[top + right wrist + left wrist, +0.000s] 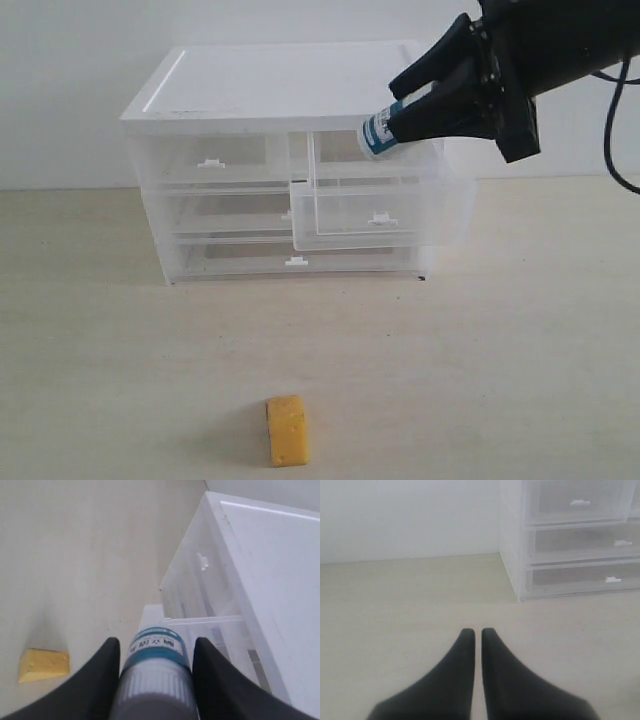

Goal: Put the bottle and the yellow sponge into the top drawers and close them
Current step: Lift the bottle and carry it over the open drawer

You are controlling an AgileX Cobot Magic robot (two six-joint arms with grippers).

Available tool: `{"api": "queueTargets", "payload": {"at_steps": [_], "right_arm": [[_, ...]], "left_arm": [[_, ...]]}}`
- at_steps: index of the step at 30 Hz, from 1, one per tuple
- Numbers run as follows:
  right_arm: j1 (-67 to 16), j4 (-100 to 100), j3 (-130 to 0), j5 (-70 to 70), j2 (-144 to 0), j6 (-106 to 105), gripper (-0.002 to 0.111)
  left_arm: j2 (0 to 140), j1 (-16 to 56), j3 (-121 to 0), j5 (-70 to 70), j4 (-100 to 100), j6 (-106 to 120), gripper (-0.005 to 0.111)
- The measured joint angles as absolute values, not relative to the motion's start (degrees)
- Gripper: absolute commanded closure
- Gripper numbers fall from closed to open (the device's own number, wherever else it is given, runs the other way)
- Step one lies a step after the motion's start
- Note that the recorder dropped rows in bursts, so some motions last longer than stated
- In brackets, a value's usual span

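Two end effectors: right (156, 647) grips bottle (377, 134) over open drawer's (370, 215) rim, left (477, 632) closed.

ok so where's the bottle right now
In the exterior view the bottle is on the right, held in the right gripper just above the pulled-out top right drawer of the white cabinet, not yet inside it.

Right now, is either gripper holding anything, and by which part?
The right gripper holds the bottle across its sides, labelled end poking past the fingertips. The left gripper is shut and empty.
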State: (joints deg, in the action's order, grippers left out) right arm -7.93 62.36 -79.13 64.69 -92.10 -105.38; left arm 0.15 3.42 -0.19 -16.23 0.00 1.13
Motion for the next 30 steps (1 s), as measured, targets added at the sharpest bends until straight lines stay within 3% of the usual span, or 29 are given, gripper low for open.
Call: {"api": "queueTargets", "payload": {"at_steps": [14,30], "right_arm": [[-3.4,76.12,-86.47,69.18,-108.01,-115.34,0.108],[-4.28,84.19,-86.63,69.41,-116.4,-121.36,0.108]], "left_arm": [[0.15,3.42,-0.19,-16.23,0.0,1.13,0.102],[0.15,3.42,-0.19,-16.23,0.0,1.13,0.102]]}}
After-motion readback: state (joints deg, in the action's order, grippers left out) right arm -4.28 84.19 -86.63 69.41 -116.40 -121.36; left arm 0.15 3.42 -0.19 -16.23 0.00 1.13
